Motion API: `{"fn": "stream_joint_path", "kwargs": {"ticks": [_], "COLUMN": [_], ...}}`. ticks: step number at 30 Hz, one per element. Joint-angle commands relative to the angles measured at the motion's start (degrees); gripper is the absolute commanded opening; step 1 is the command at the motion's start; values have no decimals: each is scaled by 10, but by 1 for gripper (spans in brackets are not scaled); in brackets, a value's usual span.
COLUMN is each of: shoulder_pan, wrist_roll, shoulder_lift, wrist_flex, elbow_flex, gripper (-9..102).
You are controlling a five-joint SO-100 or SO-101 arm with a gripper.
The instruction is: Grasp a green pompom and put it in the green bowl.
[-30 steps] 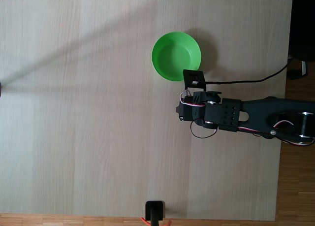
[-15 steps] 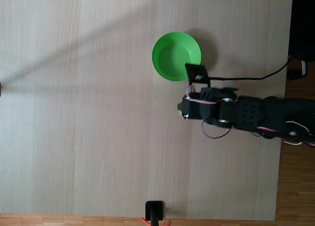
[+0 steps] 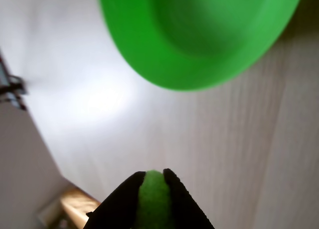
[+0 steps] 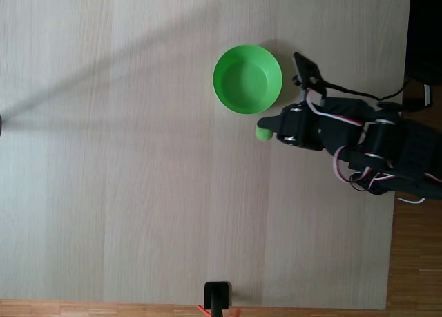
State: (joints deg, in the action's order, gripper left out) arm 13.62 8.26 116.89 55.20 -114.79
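The green pompom is pinched between my two black fingers at the bottom of the wrist view, so my gripper is shut on it. In the fixed view the pompom pokes out left of my gripper, lifted just below and right of the green bowl. The bowl is empty and spans the top of the wrist view, a short gap ahead of the fingertips.
The pale wooden table is bare to the left and below the bowl. A small black stand sits at the table's bottom edge. My arm and its cable reach in from the right edge.
My gripper has risen and swung up and right toward the bowl, with the pompom in it. The arm has pulled back to the right.
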Motion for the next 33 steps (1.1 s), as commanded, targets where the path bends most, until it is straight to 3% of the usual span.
{"fn": "stream_joint_path", "kwargs": {"ticks": [1,13,29,33], "shoulder_pan": [28,140,123,125], "wrist_roll": [5,66,67,67], "shoulder_lift": [27,-65,-292,-298], "wrist_flex": [1,-17,-29,-29], "elbow_flex": [5,37,134,141], "gripper": [0,0,0,5]}}
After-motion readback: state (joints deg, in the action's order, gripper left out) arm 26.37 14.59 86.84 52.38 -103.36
